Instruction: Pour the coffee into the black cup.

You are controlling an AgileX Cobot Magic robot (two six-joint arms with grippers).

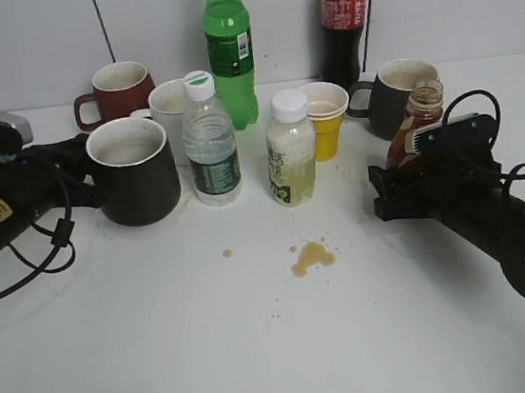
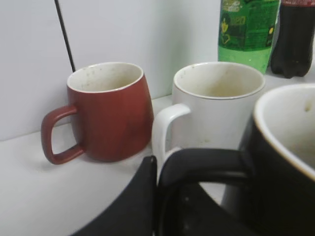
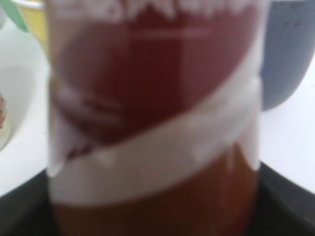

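The black cup (image 1: 135,174) stands upright at the left, off-white inside and empty; it also shows at the right edge of the left wrist view (image 2: 283,162). My left gripper (image 1: 82,173) is shut on its loop handle (image 2: 206,160), with one jaw (image 2: 142,196) pressed against the handle's outer side. The coffee bottle (image 1: 417,125), capless with brown liquid, stands upright at the right in front of the dark grey mug. My right gripper (image 1: 407,167) is closing on its lower body. In the right wrist view the bottle (image 3: 152,113) fills the frame, blurred.
Behind the black cup are a dark red mug (image 1: 120,89) and a white mug (image 1: 167,103). A water bottle (image 1: 210,141), green bottle (image 1: 229,47), cloudy-drink bottle (image 1: 290,150), yellow cup (image 1: 326,117), cola bottle (image 1: 344,19) and dark grey mug (image 1: 398,93) stand mid-table. A brown spill (image 1: 311,258) lies in front.
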